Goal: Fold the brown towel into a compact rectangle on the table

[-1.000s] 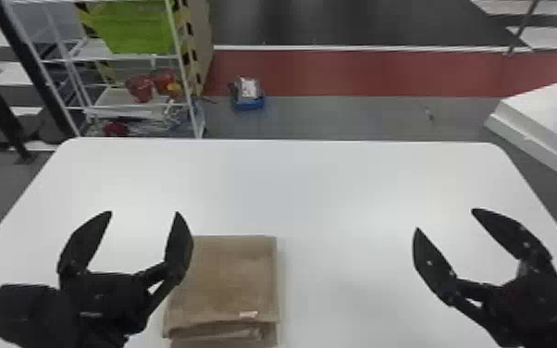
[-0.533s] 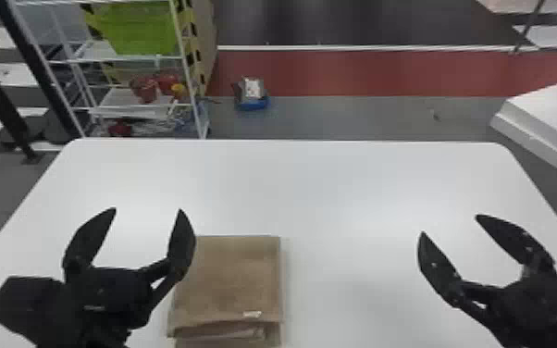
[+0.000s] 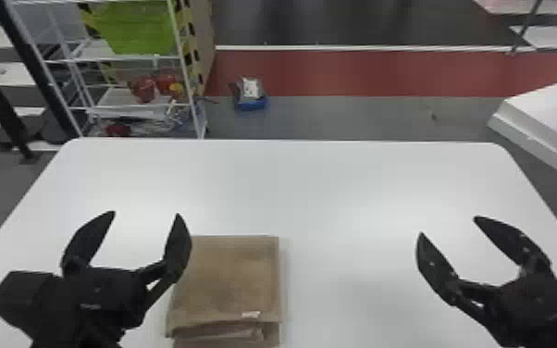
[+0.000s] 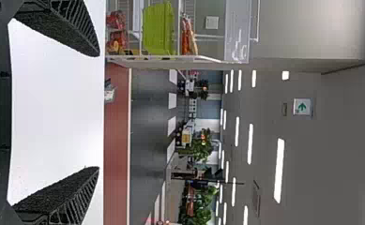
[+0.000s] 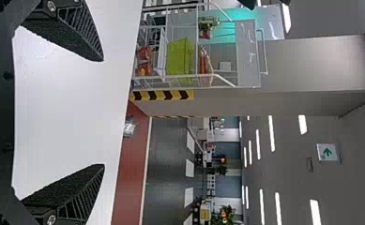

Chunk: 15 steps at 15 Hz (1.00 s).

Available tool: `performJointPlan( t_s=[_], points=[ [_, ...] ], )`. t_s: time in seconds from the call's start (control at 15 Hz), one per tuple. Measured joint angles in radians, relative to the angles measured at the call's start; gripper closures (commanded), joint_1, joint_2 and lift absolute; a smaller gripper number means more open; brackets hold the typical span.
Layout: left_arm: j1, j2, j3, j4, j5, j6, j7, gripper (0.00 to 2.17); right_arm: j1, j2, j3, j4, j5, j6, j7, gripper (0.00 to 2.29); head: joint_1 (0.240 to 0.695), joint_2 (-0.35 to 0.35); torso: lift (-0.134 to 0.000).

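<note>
Almost nothing moved: left tool (image 3: 146,213) and right tool (image 3: 448,226) are wide, bottom-middle towel (image 3: 231,277) looks all folded, so leave it.

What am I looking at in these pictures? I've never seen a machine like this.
This is a two-armed robot working at a white table. The head view comes from a camera on its head, looking forward and down; the two sideways pictures come from cameras on its wrists. On the table lies a brown towel, folded into a layered rectangle. The left gripper is near the towel's left side, the right gripper well off to its right. Both are open and hold nothing.
</note>
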Motion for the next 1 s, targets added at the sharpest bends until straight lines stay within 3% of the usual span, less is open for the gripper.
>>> performJointPlan(
  t_s=[1.0],
  points=[
    [0.000, -0.003, 0.006, 0.000, -0.002, -0.003, 0.001, 0.01, -0.004, 0.000, -0.006, 0.005, 0.007, -0.019, -0.006, 0.09, 0.695, 0.018, -0.123]
  ],
)
